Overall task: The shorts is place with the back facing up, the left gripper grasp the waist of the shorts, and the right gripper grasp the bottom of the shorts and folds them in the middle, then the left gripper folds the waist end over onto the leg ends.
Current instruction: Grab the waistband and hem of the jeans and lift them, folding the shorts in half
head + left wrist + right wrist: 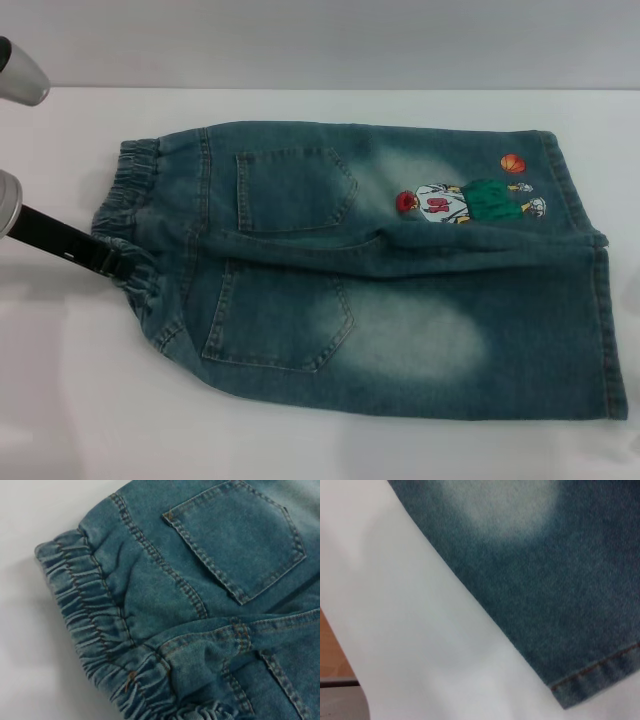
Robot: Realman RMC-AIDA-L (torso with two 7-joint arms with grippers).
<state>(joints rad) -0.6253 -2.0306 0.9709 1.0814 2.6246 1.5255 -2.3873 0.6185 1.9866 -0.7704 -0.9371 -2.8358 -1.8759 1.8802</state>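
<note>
Faded blue denim shorts (380,280) flat on white table, back up, two patch pockets showing. Puckered elastic waist (135,235) twd robot's left, bunched mid-band. Leg ends (600,300) at right; far leg w/ cartoon player + orange ball.

There is one pair of shorts (380,270) on one white table (300,440), with one gathered waist (135,230) at its 9 o'clock end and two leg ends (590,290) at its 3 o'clock end. I count two back pockets (280,315), one toward 12 o'clock and one toward 6 o'clock, and one cartoon print (465,200) with one orange ball (512,163) at about 2 o'clock. One gripper, the left gripper (115,262), shows at 9 o'clock.
</note>
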